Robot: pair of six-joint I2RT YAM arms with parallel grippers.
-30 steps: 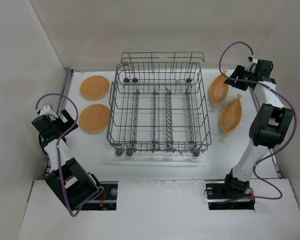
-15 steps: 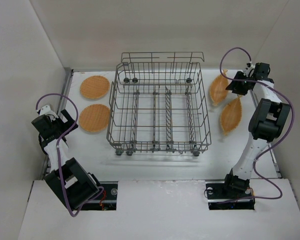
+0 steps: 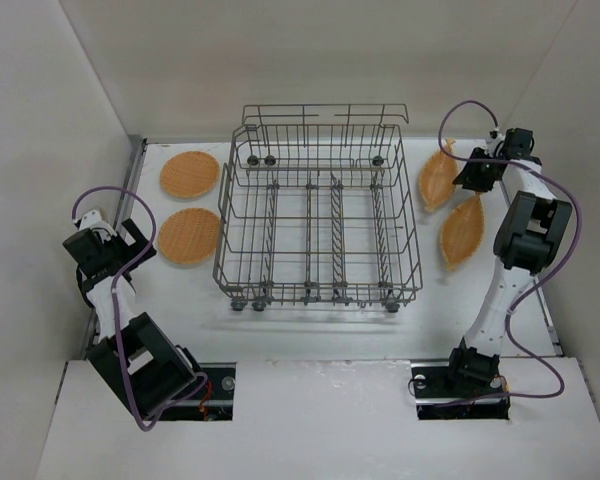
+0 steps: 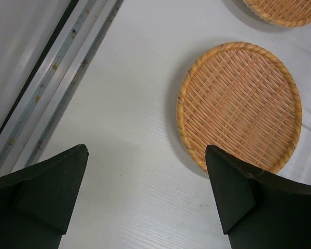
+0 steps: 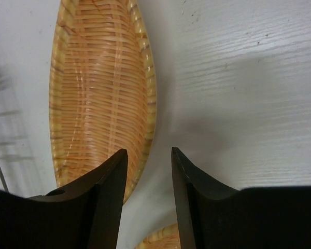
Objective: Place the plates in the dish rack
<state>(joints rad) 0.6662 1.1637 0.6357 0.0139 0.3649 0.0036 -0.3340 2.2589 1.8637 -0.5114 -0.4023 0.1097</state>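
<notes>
A round orange-tan woven plate (image 4: 240,106) lies flat on the white wood-grain table (image 4: 135,78) at about 2 o'clock. A second plate of the same weave (image 4: 282,10) shows only its rim at 1 o'clock, apart from the first. A grey metal rail (image 4: 52,78) runs diagonally past 10 o'clock. The left gripper (image 4: 145,150) has its black fingers (image 4: 52,192) at 7 and 5 o'clock, set wide apart, with the right one overlapping the near plate's lower edge.

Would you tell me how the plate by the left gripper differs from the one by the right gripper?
The left plate, by the left gripper, lies flat, showing a full round face from above; the right plate, by the right gripper, shows as a narrow pointed oval, also lying flat. The left plate sits left of the dish rack; the right plate sits right of it. Both are woven, orange-tan, outside the rack.
</notes>
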